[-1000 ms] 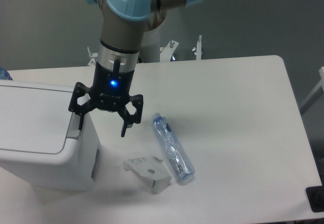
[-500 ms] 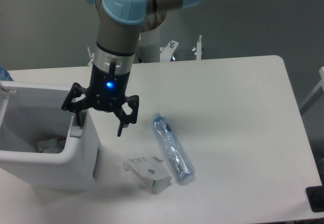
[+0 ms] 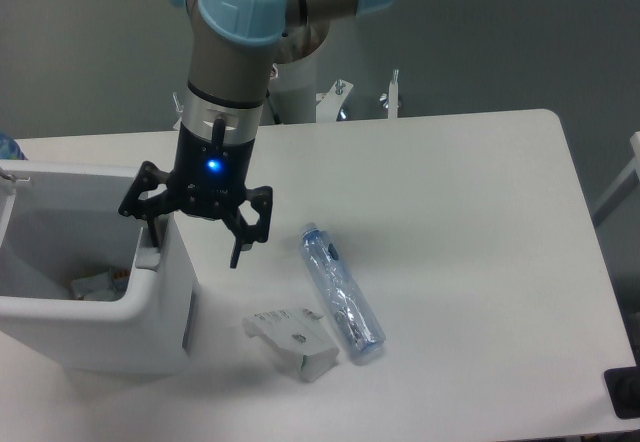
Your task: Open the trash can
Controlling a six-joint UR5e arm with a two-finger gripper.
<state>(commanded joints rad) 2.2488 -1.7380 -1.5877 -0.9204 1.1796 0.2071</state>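
The bin [image 3: 100, 312] stands at the left edge of the bench [image 3: 460, 262], and it reads as open: its top shows a hollow with some scraps of litter lying at the bottom, and no flat lid covers it. The gripper [image 3: 196, 233] hangs over the bin's right rim, fingers spread wide apart and holding nothing; one finger sits at the grey tab [image 3: 148, 259] on that rim, the other hangs outside the bin wall above the bench. Whether the near finger touches the tab cannot be told from this angle. By the look of it the task is as good as done, so the risk lies in the retreat. If the arm pulls sideways rather than straight up, the finger inside the rim could hook the wall and drag or tip the bin, which sits partly off the picture's left side. A further press on the tab might let the lid drop shut again. The outer finger is high above the bottle [image 3: 341, 293] and carton [image 3: 295, 340], so only a low sweep to the right could knock either.
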